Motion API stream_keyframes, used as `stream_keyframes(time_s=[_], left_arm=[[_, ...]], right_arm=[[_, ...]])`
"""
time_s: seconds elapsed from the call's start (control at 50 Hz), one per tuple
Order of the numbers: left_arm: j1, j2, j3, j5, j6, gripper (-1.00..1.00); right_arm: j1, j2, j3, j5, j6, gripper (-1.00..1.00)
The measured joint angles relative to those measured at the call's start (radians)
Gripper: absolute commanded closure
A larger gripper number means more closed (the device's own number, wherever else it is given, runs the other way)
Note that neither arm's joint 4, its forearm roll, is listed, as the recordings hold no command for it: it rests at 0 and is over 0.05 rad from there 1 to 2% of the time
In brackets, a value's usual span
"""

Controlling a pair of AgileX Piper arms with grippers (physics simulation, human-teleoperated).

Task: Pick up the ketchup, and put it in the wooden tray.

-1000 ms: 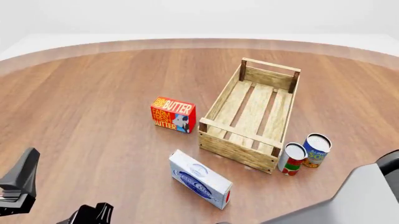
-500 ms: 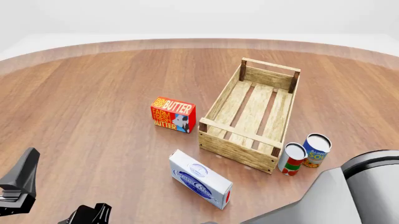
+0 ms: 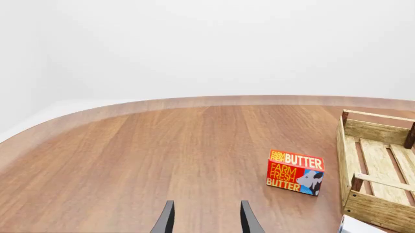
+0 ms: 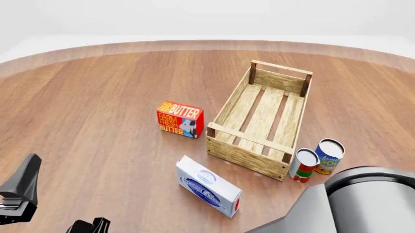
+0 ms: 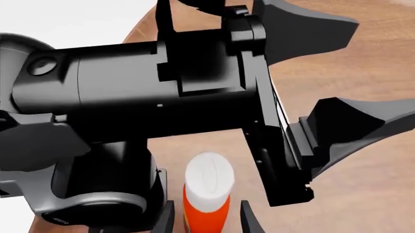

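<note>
The ketchup [image 5: 207, 187], a red-orange bottle with a white cap, shows only in the right wrist view. It stands between the fingers of my right gripper [image 5: 206, 209], which is open, with a gap on each side of the bottle. In the front view the ketchup is hidden. The wooden tray [image 4: 263, 121] lies right of centre on the table, with nothing inside; its near end also shows as the wooden tray [image 3: 379, 182]. My left gripper [image 3: 206, 221] is open over bare wood, and its dark tips [image 4: 87, 226] sit at the front view's lower left edge.
A red butter box [image 4: 180, 119] stands left of the tray. A white carton [image 4: 209, 187] lies before it. Two cans [image 4: 303, 165] [image 4: 329, 156] stand by the tray's near right corner. My grey right arm [image 4: 353, 204] fills the lower right. My black right gripper [image 5: 162, 92] crosses the right wrist view.
In the front view the grey right arm has swung further in and up at the lower right. The right gripper's tips have sunk toward the bottom edge.
</note>
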State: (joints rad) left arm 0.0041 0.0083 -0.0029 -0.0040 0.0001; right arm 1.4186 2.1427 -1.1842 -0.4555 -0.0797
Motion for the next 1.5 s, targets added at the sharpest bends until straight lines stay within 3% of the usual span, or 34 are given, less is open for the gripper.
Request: stream_keyframes(time_s=[0.1, 0.12, 0.78, 1.5], left_arm=[[0.000, 0.000, 0.000, 0.000, 0.000, -1.00], [0.000, 0.000, 0.000, 0.000, 0.000, -1.00], [0.000, 0.000, 0.000, 0.000, 0.000, -1.00], [0.000, 0.000, 0.000, 0.000, 0.000, -1.00]], right_arm=[[-0.001, 0.005, -0.009, 0.003, 0.001, -1.00], [-0.001, 0.005, -0.010, 0.004, 0.001, 1.00], [-0.026, -0.058, 0.066, -0.010, -0.032, 1.00], [-0.132, -0.188, 0.215, -0.042, -0.047, 1.00]])
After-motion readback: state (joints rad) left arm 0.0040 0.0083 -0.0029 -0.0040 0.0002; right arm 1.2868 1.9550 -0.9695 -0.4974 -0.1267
